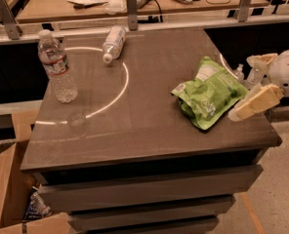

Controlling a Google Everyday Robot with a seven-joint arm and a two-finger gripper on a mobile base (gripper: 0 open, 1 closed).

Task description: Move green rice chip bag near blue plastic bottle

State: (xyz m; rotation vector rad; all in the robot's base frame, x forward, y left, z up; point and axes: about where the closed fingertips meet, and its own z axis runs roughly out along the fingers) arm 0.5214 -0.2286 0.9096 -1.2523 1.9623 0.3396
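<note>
The crinkly lime-green rice chip bag [209, 92] lies flat at the right of the grey-brown table top [144, 116], and the cream two-finger gripper [243, 87] sits at the bag's right edge with its fingers spread, the lower one overlapping the bag, though I cannot tell whether it touches. The arm behind the gripper is cut off by the right edge of the frame. The small blue plastic bottle [113, 43] lies on its side at upper centre, well apart from the bag, with a taller clear upright bottle [58, 67] at upper left
</note>
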